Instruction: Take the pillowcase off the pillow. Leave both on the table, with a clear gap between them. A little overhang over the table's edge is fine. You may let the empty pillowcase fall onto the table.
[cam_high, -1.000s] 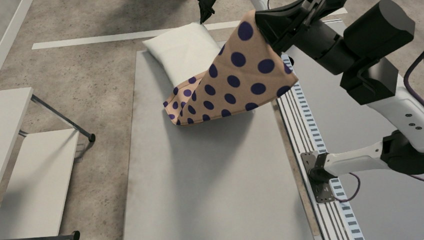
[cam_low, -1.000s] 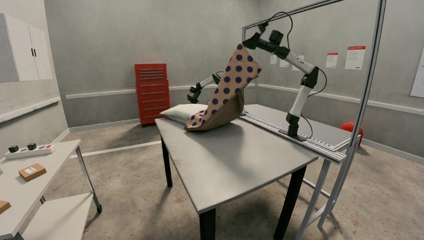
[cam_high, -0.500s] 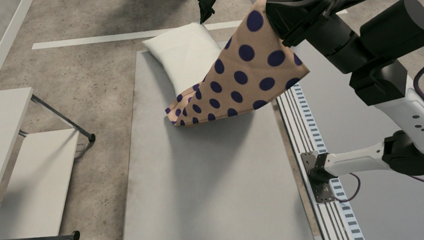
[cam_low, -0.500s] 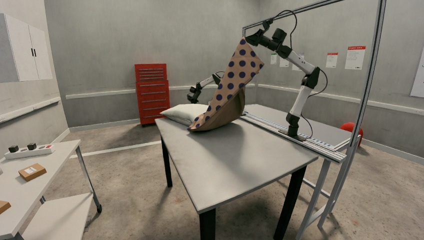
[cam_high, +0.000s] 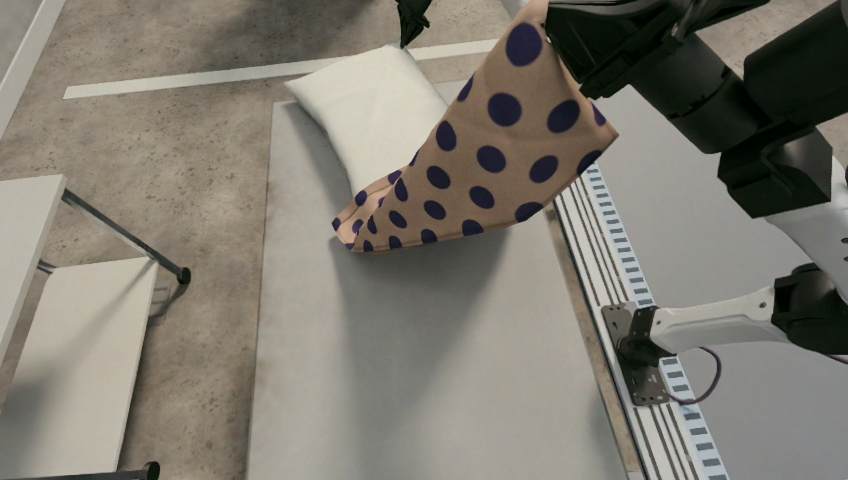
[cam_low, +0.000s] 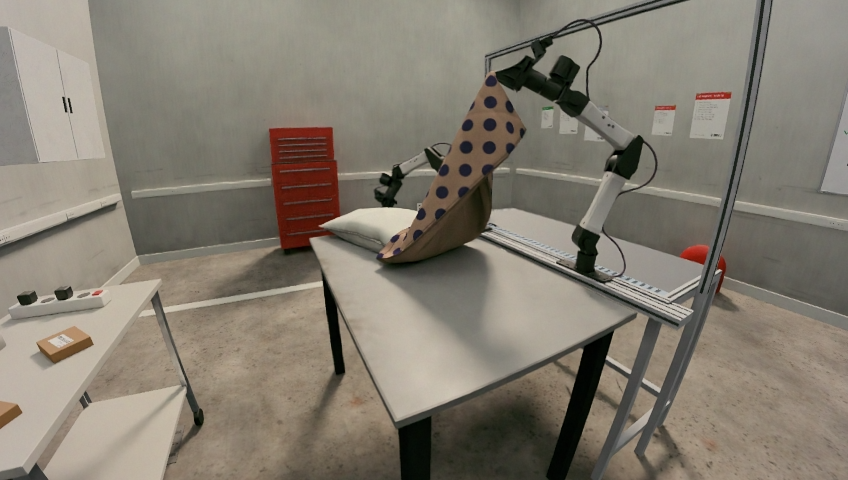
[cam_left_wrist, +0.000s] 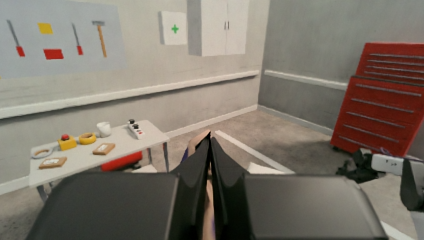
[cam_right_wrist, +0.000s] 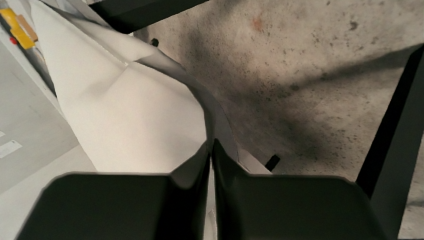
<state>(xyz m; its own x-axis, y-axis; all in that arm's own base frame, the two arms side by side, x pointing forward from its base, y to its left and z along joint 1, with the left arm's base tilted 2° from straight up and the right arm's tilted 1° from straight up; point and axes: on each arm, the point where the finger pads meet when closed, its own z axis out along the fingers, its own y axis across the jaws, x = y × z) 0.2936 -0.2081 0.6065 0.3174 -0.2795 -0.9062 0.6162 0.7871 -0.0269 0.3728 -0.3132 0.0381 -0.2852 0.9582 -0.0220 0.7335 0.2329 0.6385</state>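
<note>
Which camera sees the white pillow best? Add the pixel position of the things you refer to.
The top view: it shows most of the white pillow (cam_high: 374, 113) (cam_low: 368, 224) (cam_left_wrist: 265, 170) (cam_right_wrist: 130, 115). Exterior shows it low from the side, partly behind the spotty pillowcase (cam_high: 493, 155) (cam_low: 470, 157) (cam_left_wrist: 199, 138). Right wrist shows one part close up; left wrist, just a scrap.

Pillowcase (cam_high: 491, 158) (cam_low: 467, 145): matt cloth, printed w/ dots, soft folds, raised seam at edge. Pillow (cam_high: 380, 101) (cam_low: 371, 224) (cam_right_wrist: 130, 105): plain matt fabric, smooth w/ a few creases. Surface (cam_high: 416, 356) (cam_low: 476, 321): smooth, matt to satin, faintly mottled. Floor (cam_high: 202, 148) (cam_low: 255, 356) (cam_right_wrist: 300, 90): rough, pitted, concrete-like. Tool chest (cam_low: 306, 196) (cam_left_wrist: 382, 105): painted metal look, slight sheen, w/ metallic handles. L pincer (cam_high: 562, 50) (cam_low: 502, 77) (cam_left_wrist: 210, 145): dark, smooth, plastic-like, low sheen. Boxes (cam_low: 64, 343) (cam_left_wrist: 104, 149): matt cardboard.
</note>
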